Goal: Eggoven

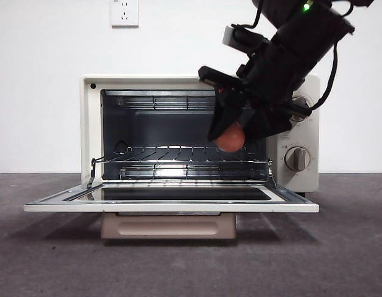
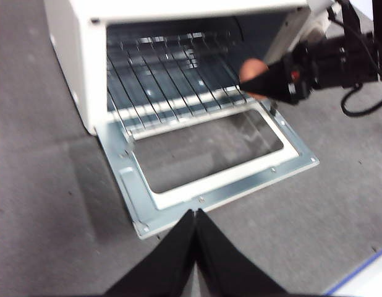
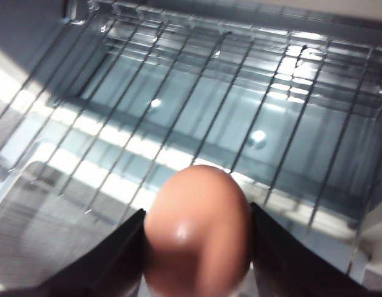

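A white wall (image 1: 42, 93) runs across the back of the scene, plain and evenly lit. High on it sits a white power socket (image 1: 124, 12), its slots just visible, cut off by the top edge. Below, a dark grey table surface (image 1: 55, 260) stretches forward, matte and slightly textured like felt, with soft shadows across it. From the left wrist view, a thin blue line (image 2: 358, 272) borders a pale strip at the surface's corner.

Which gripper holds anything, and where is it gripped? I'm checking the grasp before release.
The right gripper holds the egg by its two opposite sides; the left gripper holds nothing.
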